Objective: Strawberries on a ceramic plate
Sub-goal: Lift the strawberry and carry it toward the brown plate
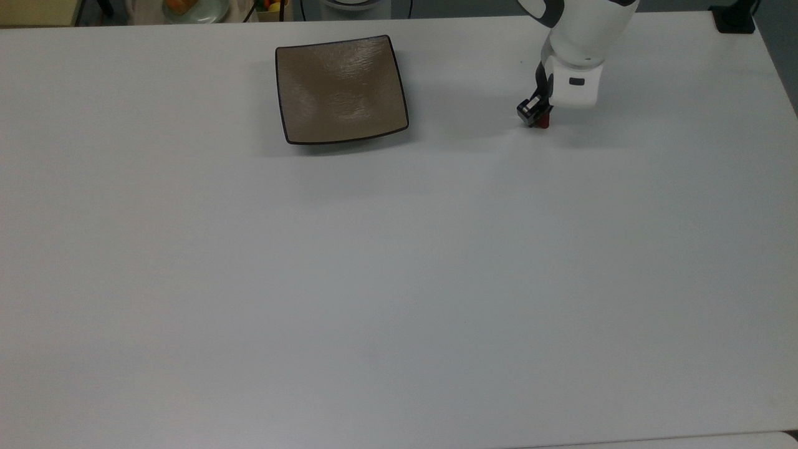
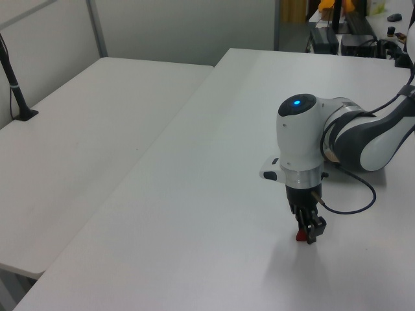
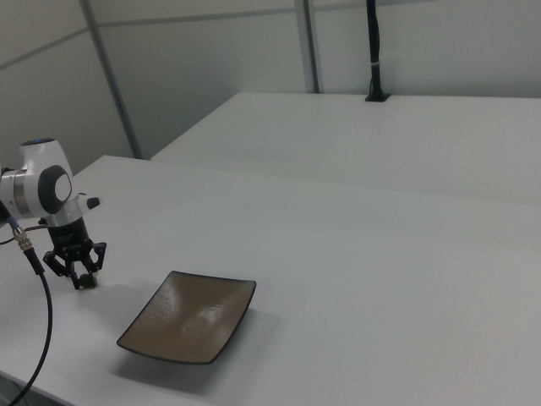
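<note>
a: where does the strawberry sit relative to the ceramic plate?

b: on the white table, well apart from the plate, off toward the top view's right and about level with the plate's near edge. the plate itself holds nothing

a: and the gripper?

b: it stands straight down over the berry, fingertips at the table surface. in the left view the gripper has its two dark fingers drawn in on either side of the red strawberry, with a sliver of red showing between them. it looks pinched on the fruit, the berry touching the table

a: which way does the berry point?

b: hard to tell. so little of it shows past the fingers that its long axis and the side of its leafy cap cannot be read. in the right view the gripper hangs just off the plate's far corner, toward the right view's left, and the fruit there is only a dark speck

a: anything else near the plate?

b: a black cable loops from the arm's wrist
</note>
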Action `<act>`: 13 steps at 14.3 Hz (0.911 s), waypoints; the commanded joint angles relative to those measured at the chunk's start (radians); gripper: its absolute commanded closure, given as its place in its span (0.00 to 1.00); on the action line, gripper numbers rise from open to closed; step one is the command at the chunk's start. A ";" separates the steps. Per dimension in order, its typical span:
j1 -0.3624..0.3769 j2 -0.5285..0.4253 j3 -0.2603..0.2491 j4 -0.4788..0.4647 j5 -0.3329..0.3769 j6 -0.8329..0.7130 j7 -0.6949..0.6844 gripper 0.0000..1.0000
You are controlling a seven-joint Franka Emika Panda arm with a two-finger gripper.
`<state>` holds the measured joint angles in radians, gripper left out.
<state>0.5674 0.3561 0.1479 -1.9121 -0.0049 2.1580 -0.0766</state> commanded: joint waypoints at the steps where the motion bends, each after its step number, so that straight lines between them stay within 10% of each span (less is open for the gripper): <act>1: -0.009 -0.011 0.002 -0.007 -0.006 0.019 -0.018 0.69; 13: -0.106 -0.216 -0.001 0.036 0.014 -0.214 -0.005 0.81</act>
<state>0.4982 0.2441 0.1476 -1.8838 -0.0046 2.0569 -0.0764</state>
